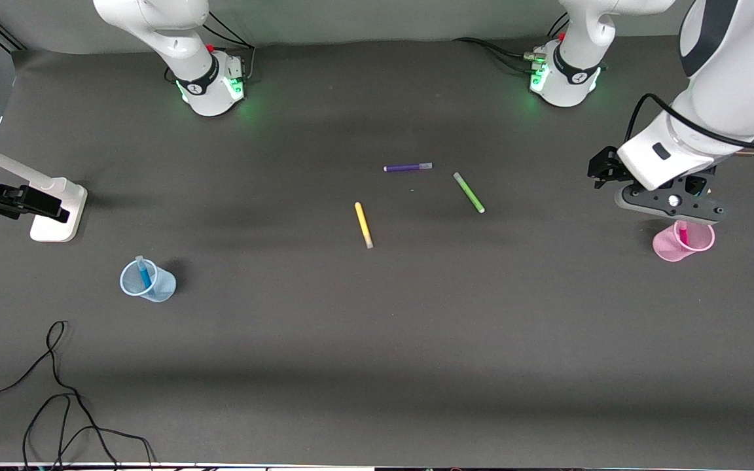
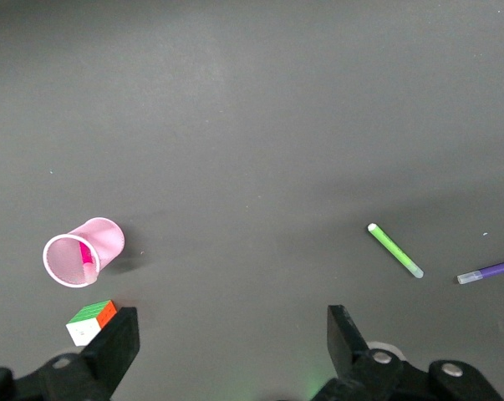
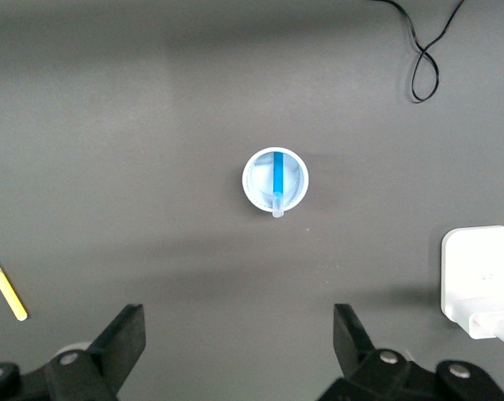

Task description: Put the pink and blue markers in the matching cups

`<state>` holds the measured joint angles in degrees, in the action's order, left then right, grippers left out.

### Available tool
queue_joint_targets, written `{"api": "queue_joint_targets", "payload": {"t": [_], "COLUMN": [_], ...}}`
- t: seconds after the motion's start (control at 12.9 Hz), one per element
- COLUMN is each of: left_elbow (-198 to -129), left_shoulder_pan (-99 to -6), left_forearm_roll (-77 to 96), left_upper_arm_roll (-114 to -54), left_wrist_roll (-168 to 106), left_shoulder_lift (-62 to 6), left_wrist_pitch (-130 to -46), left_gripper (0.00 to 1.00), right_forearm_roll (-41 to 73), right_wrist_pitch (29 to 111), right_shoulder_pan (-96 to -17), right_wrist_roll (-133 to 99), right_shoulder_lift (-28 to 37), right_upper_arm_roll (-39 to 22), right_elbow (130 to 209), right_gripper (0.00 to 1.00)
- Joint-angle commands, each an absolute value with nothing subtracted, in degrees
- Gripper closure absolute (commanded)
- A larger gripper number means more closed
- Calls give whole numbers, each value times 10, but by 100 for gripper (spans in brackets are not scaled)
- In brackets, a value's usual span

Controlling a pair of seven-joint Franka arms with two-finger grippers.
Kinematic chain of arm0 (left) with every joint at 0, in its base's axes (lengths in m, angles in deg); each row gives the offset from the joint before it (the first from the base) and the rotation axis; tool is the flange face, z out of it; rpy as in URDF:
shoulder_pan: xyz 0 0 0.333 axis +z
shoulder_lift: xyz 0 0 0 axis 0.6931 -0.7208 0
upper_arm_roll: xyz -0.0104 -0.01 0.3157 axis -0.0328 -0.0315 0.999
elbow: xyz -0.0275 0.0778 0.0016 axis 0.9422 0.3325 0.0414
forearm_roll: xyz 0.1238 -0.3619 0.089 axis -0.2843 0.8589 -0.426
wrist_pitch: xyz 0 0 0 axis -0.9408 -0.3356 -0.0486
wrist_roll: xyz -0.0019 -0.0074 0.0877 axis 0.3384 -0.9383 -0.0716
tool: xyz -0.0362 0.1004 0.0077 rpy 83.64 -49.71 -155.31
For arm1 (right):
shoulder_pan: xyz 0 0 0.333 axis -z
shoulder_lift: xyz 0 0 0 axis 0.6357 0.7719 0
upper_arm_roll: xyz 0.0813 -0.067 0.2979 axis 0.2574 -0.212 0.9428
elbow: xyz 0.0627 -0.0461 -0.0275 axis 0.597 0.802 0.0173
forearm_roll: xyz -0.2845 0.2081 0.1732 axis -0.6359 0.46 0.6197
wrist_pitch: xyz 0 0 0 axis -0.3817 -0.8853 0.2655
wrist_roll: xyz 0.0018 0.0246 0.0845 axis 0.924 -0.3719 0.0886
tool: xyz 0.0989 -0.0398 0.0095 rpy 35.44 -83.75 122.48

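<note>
The pink marker (image 1: 683, 233) stands inside the pink cup (image 1: 671, 248) at the left arm's end of the table; the left wrist view also shows the cup (image 2: 101, 242) with the marker (image 2: 87, 259) in it. The blue marker (image 1: 144, 271) leans in the pale blue cup (image 1: 158, 288) at the right arm's end. My left gripper (image 1: 668, 203) hovers high over the table near the pink cup, open and empty (image 2: 233, 322). My right gripper (image 3: 239, 322) hangs high over the table beside the blue cup (image 3: 256, 180) and its marker (image 3: 278, 180), open and empty.
A yellow pen (image 1: 363, 224), a purple pen (image 1: 408, 167) and a green pen (image 1: 468, 192) lie mid-table. A small colour cube (image 2: 91, 322) sits by the pink cup. A white stand (image 1: 56, 209) is near the blue cup. A black cable (image 1: 56, 392) lies at the front edge.
</note>
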<state>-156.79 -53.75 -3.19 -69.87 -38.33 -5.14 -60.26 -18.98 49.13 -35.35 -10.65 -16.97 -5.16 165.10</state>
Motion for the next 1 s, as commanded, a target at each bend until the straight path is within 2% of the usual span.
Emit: {"api": "queue_joint_targets", "payload": {"t": [0.0,0.31,0.93], "left_elbow": [-1568,-1569,-1568], "left_shoulder_pan": [-542,-501,-500], "left_forearm_roll": [-31,21,21], "left_upper_arm_roll": [-687,-687,-687], "left_wrist_roll": [-382,-382,-382], "left_shoulder_lift": [-51,-51,-52], "left_wrist_pitch": [-609,-613,-614], "left_gripper": [0,0,0], "right_forearm_roll": [-202,-202,-202], "right_wrist_pitch": [494,493,493], "right_shoulder_pan": [-362,-363,-363], "right_wrist_roll": [-142,-145,-145], "right_shoulder_lift": [-184,-185,-186], "right_upper_arm_roll": [-62,-62,-62], "right_elbow": [1667,1667,1667], "right_gripper": [0,0,0]}}
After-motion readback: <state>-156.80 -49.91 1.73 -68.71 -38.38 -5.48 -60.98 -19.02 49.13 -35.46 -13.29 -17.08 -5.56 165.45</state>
